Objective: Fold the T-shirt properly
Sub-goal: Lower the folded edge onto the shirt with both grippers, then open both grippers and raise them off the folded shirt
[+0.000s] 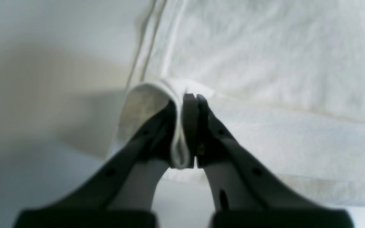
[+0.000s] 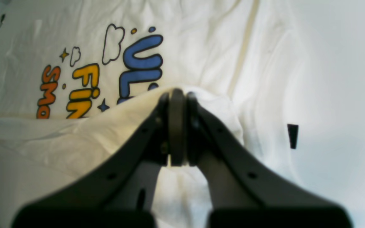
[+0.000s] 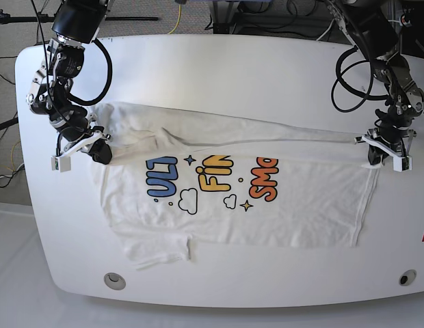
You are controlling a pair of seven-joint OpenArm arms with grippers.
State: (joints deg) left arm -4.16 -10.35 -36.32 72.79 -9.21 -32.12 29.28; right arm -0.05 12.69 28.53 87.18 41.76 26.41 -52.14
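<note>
The left gripper [image 1: 190,126] is pressed together, pinching a fold of the T-shirt [image 3: 219,205]. The right gripper [image 2: 177,126] pinches the shirt's edge too. Only the base view shows the whole shirt on the white table [image 3: 219,61], long axis running left to right, the far side folded over the print's top.
</note>
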